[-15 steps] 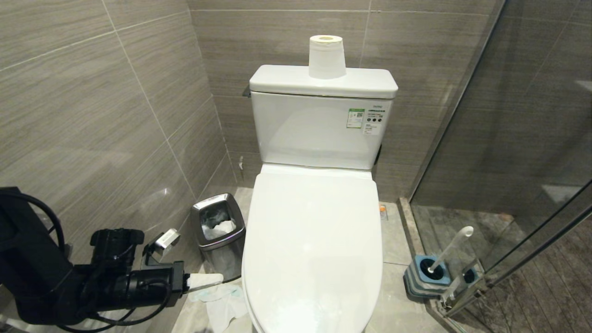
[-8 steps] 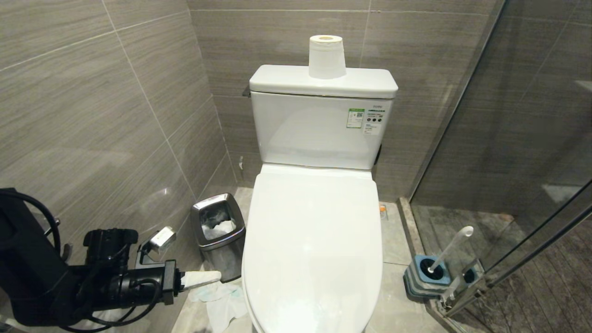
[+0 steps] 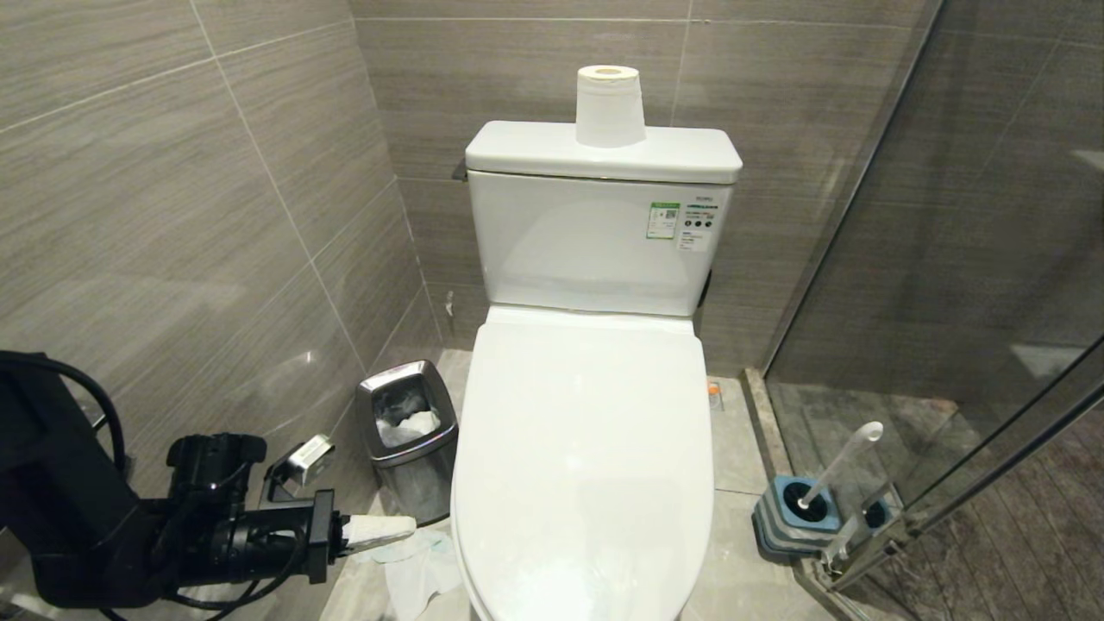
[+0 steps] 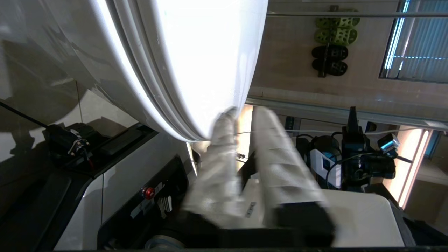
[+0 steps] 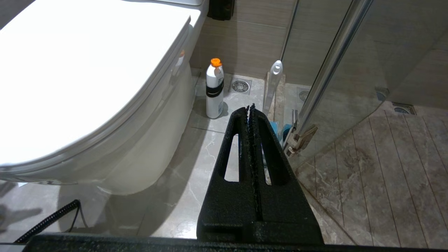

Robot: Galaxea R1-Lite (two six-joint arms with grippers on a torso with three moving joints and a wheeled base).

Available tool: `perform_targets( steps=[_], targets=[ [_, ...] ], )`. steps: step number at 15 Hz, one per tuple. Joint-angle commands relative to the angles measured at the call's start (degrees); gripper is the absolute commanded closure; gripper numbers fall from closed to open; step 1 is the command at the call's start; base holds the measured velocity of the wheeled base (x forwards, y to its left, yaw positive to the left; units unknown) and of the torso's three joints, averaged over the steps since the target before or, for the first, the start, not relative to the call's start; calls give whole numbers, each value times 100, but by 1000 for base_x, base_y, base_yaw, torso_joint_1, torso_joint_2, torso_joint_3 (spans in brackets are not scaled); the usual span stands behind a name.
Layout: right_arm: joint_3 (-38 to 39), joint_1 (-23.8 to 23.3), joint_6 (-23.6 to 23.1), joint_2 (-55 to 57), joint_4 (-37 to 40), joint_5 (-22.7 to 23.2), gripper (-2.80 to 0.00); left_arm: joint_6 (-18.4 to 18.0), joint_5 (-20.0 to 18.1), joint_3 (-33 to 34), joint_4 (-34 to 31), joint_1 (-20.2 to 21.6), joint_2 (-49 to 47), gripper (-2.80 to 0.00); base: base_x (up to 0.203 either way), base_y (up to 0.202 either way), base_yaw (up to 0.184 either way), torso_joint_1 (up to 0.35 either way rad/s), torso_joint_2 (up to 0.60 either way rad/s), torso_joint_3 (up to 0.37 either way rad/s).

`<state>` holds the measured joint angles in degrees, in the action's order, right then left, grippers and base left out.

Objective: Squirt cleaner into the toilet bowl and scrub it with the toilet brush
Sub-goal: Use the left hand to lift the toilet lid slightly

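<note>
The white toilet (image 3: 586,448) stands in the middle with its lid down, so the toilet bowl is hidden. My left gripper (image 3: 410,523) reaches level towards the lid's left front edge. Its white-wrapped fingers (image 4: 276,154) stand a narrow gap apart with nothing between them, one tip beside the lid's rim (image 4: 196,70). The cleaner (image 5: 214,89), a white bottle with an orange cap, stands on the floor right of the toilet. The toilet brush (image 3: 841,466) leans in its blue-and-grey holder (image 3: 798,513) by the glass door. My right gripper (image 5: 250,106) is shut and empty, low beside the toilet.
A small steel bin (image 3: 407,431) sits between the toilet and the left tiled wall, with crumpled tissue (image 3: 414,561) on the floor before it. A paper roll (image 3: 610,105) stands on the tank. The glass shower door (image 3: 949,345) bounds the right side.
The left gripper's fingers have parted slightly, and the hand sits about as high as before beside the lid. Nothing else has moved.
</note>
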<state>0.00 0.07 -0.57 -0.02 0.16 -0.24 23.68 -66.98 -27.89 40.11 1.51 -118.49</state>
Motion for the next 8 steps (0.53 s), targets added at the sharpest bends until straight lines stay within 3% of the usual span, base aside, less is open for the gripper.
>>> perform_targets(
  steps=[1, 8],
  targets=[
    [9, 1, -4, -3, 1, -2, 0, 13, -87, 30, 24, -20, -25, -280, 0, 0, 0, 0, 0, 0],
    [9, 1, -4, -5, 1, -2, 0, 15, -487, 106, 39, -49, -89, -280, 0, 0, 0, 0, 0, 0]
  ],
)
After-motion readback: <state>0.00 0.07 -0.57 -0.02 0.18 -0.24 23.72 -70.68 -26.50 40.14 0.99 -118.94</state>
